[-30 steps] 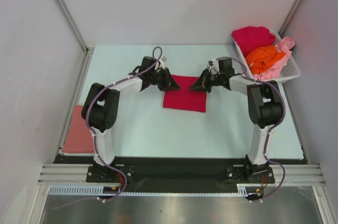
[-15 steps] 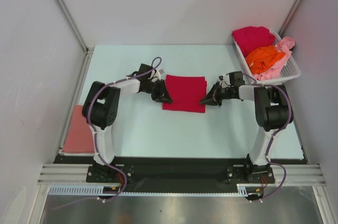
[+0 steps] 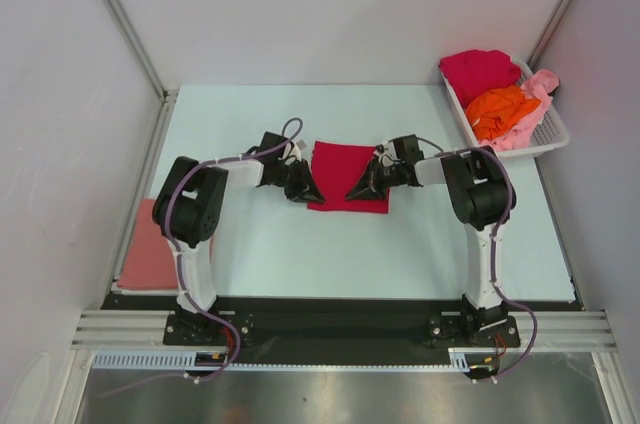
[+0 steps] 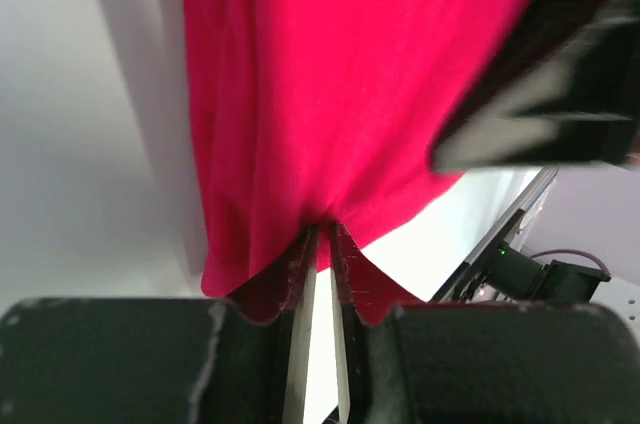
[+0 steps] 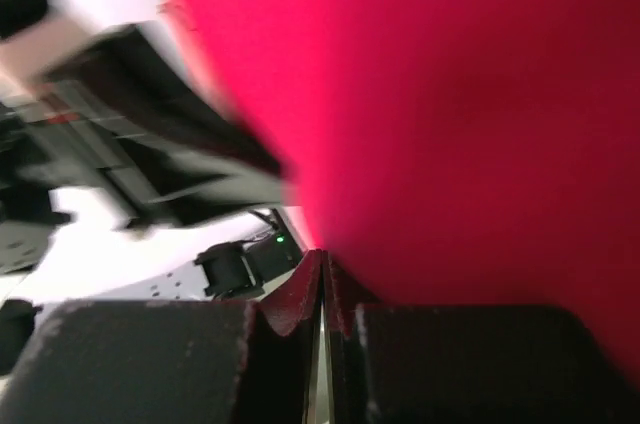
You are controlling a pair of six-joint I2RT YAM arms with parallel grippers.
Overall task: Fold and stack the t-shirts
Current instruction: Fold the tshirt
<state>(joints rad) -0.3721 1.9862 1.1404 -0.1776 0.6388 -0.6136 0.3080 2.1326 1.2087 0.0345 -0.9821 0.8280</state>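
A crimson red t-shirt (image 3: 345, 166) lies folded in a rectangle at the table's middle. My left gripper (image 3: 312, 195) is at its near left corner, jaws shut and empty, pressing on the cloth, which bunches into the fingertips in the left wrist view (image 4: 322, 236). My right gripper (image 3: 356, 191) is over its near edge, right of centre, jaws shut and empty, sliding over the red cloth (image 5: 322, 260). A dusty salmon pink t-shirt (image 3: 150, 249) lies folded at the table's left edge. A second crimson t-shirt (image 3: 478, 69), an orange one (image 3: 500, 106) and a light pink one (image 3: 540, 86) sit crumpled in the basket.
The white slotted basket (image 3: 556, 130) stands at the back right corner. White walls with metal posts close in the back and both sides. The arm bases sit on the black rail at the near edge.
Both grippers came from above the shirt's middle down to its near edge. The right gripper then moved left over the shirt, closer to the left one.
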